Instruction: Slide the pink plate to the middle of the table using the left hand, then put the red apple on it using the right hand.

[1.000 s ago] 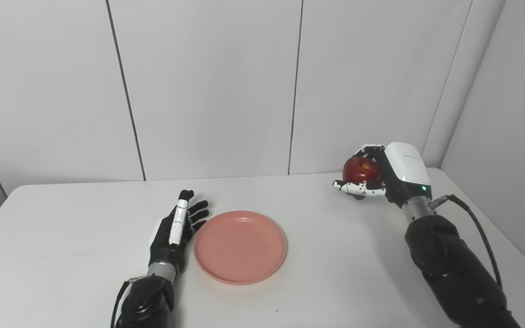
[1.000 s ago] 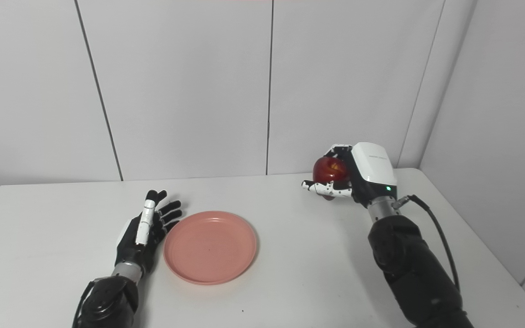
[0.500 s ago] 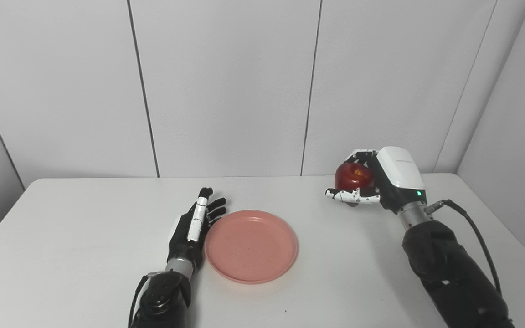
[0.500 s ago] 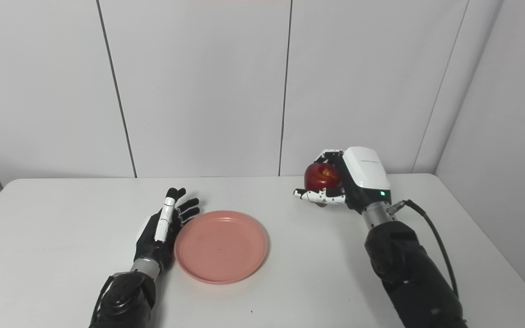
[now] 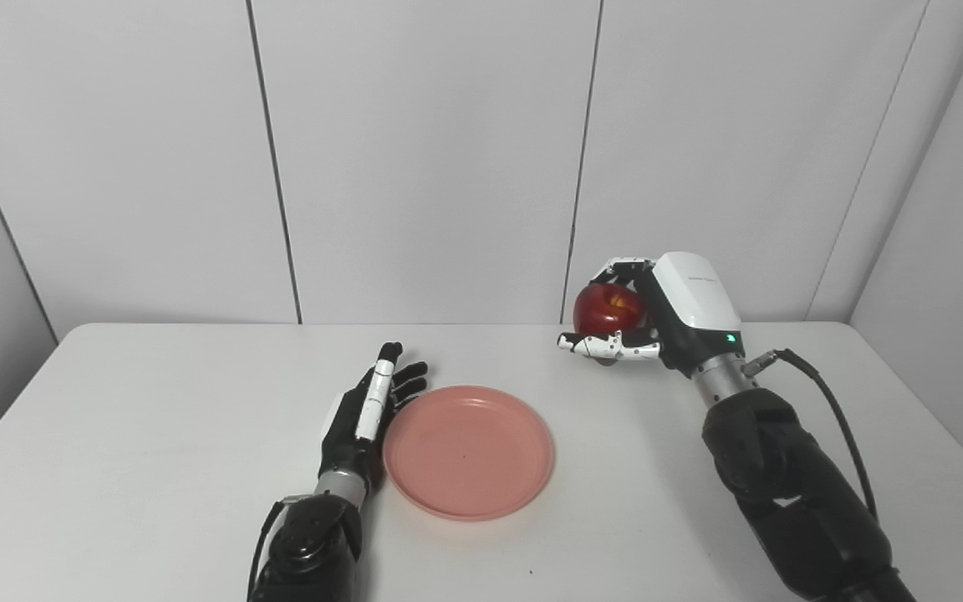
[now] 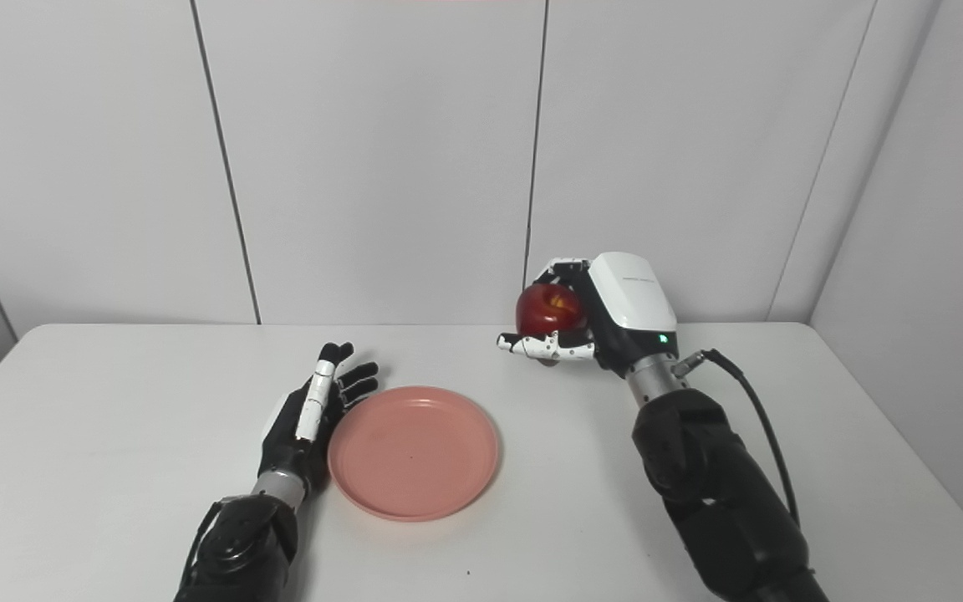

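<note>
Left hand (image 5: 364,414) rests on its edge on the white surface (image 5: 155,435), palm toward the plate, with its fingers (image 5: 402,380) spread apart and pointing away from the robot. It holds nothing. Its side sits right against the left rim of the pink plate (image 5: 469,451), close enough that it seems to touch it, though the pictures do not make that sure. The plate rests flat near the middle of the surface, so the sliding part looks about done.

Right hand (image 5: 657,322) is up in the air, well off to the right of the plate and farther back. Its fingers are curled around the red apple (image 5: 608,308), with the thumb underneath. The apple sits well above the surface and is not over the plate yet.

A few things could go wrong from here. The apple is round and smooth, so it could slip out if the fingers loosen too early while the arm travels. If the hand lets go from too high, the apple could bounce or roll off the shallow plate. If the left hand bumps the rim as it pulls away, the plate could shift and the apple could miss it.
</note>
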Robot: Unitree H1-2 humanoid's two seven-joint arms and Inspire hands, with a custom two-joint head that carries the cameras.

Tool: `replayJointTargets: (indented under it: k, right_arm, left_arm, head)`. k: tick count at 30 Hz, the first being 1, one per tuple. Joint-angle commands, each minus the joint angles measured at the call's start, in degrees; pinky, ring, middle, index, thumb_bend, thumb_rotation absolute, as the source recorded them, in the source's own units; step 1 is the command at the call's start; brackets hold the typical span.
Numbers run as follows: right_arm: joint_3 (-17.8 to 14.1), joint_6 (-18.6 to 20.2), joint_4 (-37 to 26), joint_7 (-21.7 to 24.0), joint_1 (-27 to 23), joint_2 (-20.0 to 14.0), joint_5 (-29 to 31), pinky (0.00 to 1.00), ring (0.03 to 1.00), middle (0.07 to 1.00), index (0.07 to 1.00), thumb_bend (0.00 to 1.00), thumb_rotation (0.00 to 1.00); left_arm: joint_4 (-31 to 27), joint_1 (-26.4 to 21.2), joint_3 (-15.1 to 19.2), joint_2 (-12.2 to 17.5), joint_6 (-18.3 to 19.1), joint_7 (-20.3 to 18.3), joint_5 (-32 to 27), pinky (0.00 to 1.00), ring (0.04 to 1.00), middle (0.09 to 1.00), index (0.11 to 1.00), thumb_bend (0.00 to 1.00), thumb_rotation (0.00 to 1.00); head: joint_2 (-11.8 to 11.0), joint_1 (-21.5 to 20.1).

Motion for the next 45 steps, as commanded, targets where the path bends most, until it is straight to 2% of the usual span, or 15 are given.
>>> replayJointTargets:
  k: [1, 7, 14, 16, 20, 25, 26, 28, 29, 31, 32, 35, 39, 42, 45]
  right_arm:
    - [-0.2, -1.9, -1.0, -1.4, -3.9, 0.6, -0.3, 0.10, 0.153, 0.234, 0.348, 0.52, 0.47]
    - [0.7, -1.5, -0.7, -0.9, -4.2, 3.7, -0.4, 0.09, 0.139, 0.217, 0.341, 0.51, 0.49]
    - [2.7, -2.1, 0.5, -0.5, -4.8, 5.5, -1.4, 0.08, 0.127, 0.204, 0.322, 0.51, 0.44]
    - [3.7, -1.6, 0.2, 0.9, -5.0, 5.4, -2.1, 0.09, 0.140, 0.221, 0.339, 0.51, 0.39]
    - [5.5, -0.2, -0.3, 4.3, -5.8, 5.2, -3.8, 0.12, 0.187, 0.278, 0.421, 0.52, 0.48]
    - [6.8, 2.9, -1.2, 7.4, -7.0, 6.0, -7.5, 0.15, 0.222, 0.311, 0.435, 0.55, 0.53]
    - [6.8, 3.2, -1.2, 7.7, -7.1, 6.3, -7.9, 0.20, 0.278, 0.374, 0.503, 0.56, 0.55]
    - [6.9, 4.1, -1.2, 8.6, -7.5, 7.0, -8.3, 0.26, 0.353, 0.446, 0.573, 0.58, 0.56]
    - [6.8, 4.9, -1.1, 9.3, -7.7, 7.5, -8.5, 0.27, 0.355, 0.445, 0.574, 0.58, 0.56]
    - [6.8, 6.3, -1.1, 10.5, -8.0, 8.2, -8.8, 0.21, 0.282, 0.369, 0.499, 0.57, 0.52]
    - [6.9, 7.0, -1.1, 11.0, -8.1, 8.5, -9.0, 0.20, 0.276, 0.363, 0.491, 0.57, 0.52]
    - [7.2, 7.0, 0.3, 10.8, -8.5, 9.2, -9.6, 0.16, 0.237, 0.325, 0.454, 0.56, 0.49]
    - [7.6, 6.8, 1.9, 10.5, -8.7, 9.7, -10.2, 0.20, 0.281, 0.371, 0.482, 0.55, 0.53]
    - [8.1, 6.3, 3.6, 10.1, -8.6, 10.3, -9.9, 0.16, 0.231, 0.310, 0.441, 0.55, 0.54]
    - [8.3, 6.5, 4.7, 9.8, -8.4, 10.9, -9.8, 0.16, 0.236, 0.330, 0.523, 0.56, 0.55]
  left_arm:
    - [1.8, -0.3, -0.1, -0.7, 1.3, 0.6, 0.6, 0.82, 0.816, 0.795, 0.887, 0.74, 0.88]
    - [2.3, -0.2, -0.7, -0.9, 0.3, 1.0, 1.3, 0.80, 0.803, 0.784, 0.882, 0.73, 0.88]
    - [3.0, -0.4, -0.5, -1.0, -0.4, 1.2, 1.7, 0.80, 0.801, 0.792, 0.880, 0.73, 0.88]
    - [3.0, -0.4, -0.5, -1.1, -0.5, 1.2, 1.7, 0.79, 0.798, 0.784, 0.878, 0.73, 0.89]
    - [3.1, -0.4, -0.6, -1.1, -0.3, 0.9, 1.7, 0.77, 0.806, 0.793, 0.890, 0.71, 0.89]
    - [3.6, -0.5, -0.6, -1.4, -0.6, 1.0, 1.7, 0.77, 0.809, 0.790, 0.888, 0.71, 0.89]
    - [3.6, -0.6, -0.6, -1.5, -0.6, 1.0, 1.7, 0.77, 0.810, 0.789, 0.887, 0.72, 0.88]
    - [3.9, -0.7, -0.7, -1.5, -0.9, 1.1, 1.9, 0.77, 0.807, 0.790, 0.888, 0.72, 0.89]
    - [4.0, -0.8, -0.7, -1.5, -1.0, 1.2, 1.9, 0.77, 0.805, 0.790, 0.888, 0.72, 0.89]
    - [4.0, -0.8, -0.7, -1.5, -1.2, 1.2, 2.1, 0.77, 0.801, 0.783, 0.886, 0.71, 0.90]
    - [4.1, -0.8, -0.7, -1.5, -1.4, 1.2, 2.3, 0.78, 0.801, 0.782, 0.885, 0.71, 0.90]
    - [4.0, -0.7, -0.7, -1.5, -1.5, 1.4, 2.6, 0.78, 0.796, 0.774, 0.882, 0.71, 0.90]
    - [3.8, -0.6, -0.5, -1.6, -1.1, 1.2, 2.6, 0.82, 0.812, 0.785, 0.892, 0.72, 0.90]
    - [3.6, -0.5, -0.5, -1.7, -1.0, 1.3, 2.6, 0.83, 0.814, 0.784, 0.892, 0.72, 0.90]
    - [3.6, -0.5, -0.5, -1.7, -1.0, 1.5, 2.7, 0.82, 0.812, 0.779, 0.889, 0.72, 0.90]
  head:
    - [0.0, 0.3]
    - [-0.1, 1.2]
    - [-0.2, 1.5]
    - [-0.2, 1.4]
    - [-0.2, 1.3]
    - [-0.2, 1.4]
    - [-0.2, 1.4]
    - [-0.2, 1.4]
    - [-0.2, 1.5]
    - [-0.3, 1.5]
    - [-0.3, 1.5]
    - [-0.3, 1.7]
    - [-0.3, 1.7]
    - [-0.3, 1.8]
    - [-0.3, 1.9]
